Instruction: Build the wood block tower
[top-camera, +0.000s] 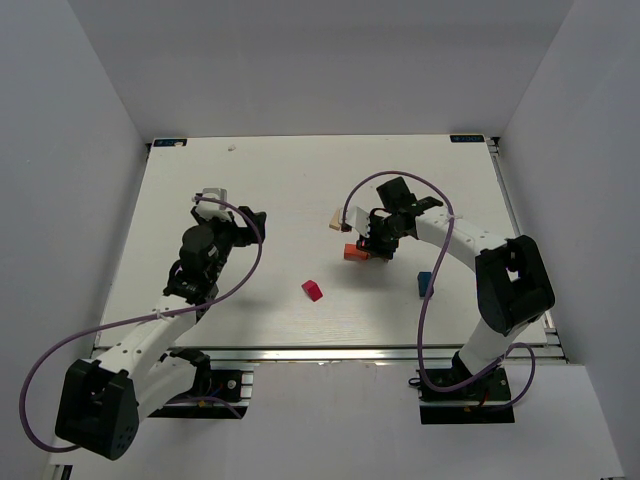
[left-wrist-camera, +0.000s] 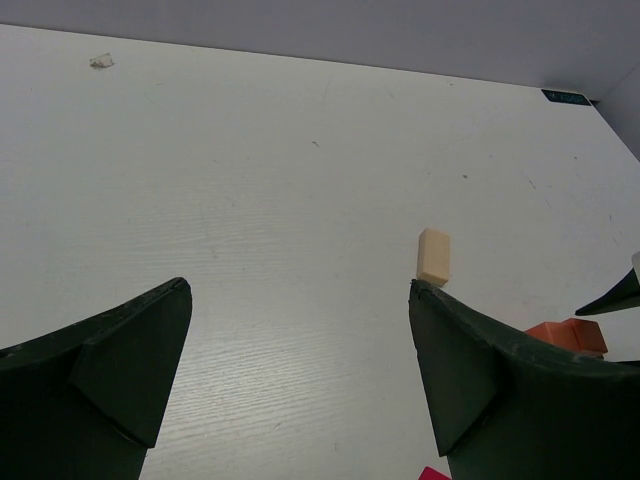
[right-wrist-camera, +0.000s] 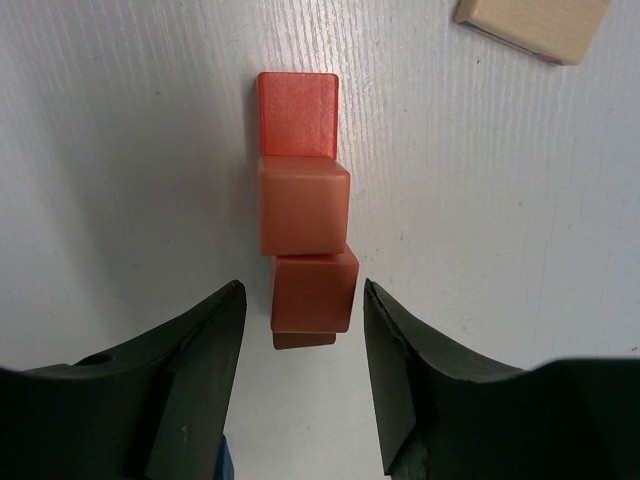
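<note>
The wood block tower (top-camera: 356, 252) is a small orange-red cluster at mid-table. From above in the right wrist view it shows an orange-red bar (right-wrist-camera: 298, 100), a salmon cube (right-wrist-camera: 303, 205), an orange-red cube (right-wrist-camera: 314, 290) and a brown edge (right-wrist-camera: 303, 341) beneath. My right gripper (right-wrist-camera: 302, 286) is open, with its jaws on either side of the orange-red cube and not touching it; it hangs over the tower (top-camera: 372, 243). My left gripper (top-camera: 252, 222) is open and empty (left-wrist-camera: 300, 285), well left of the blocks. A tan block (top-camera: 336, 222) lies just beyond the tower.
A magenta-red block (top-camera: 313, 290) lies loose in front of the tower, and a blue block (top-camera: 425, 284) lies to its right. The tan block (left-wrist-camera: 434, 257) and the orange blocks (left-wrist-camera: 568, 337) show in the left wrist view. A small white scrap (top-camera: 232, 148) lies by the far edge.
</note>
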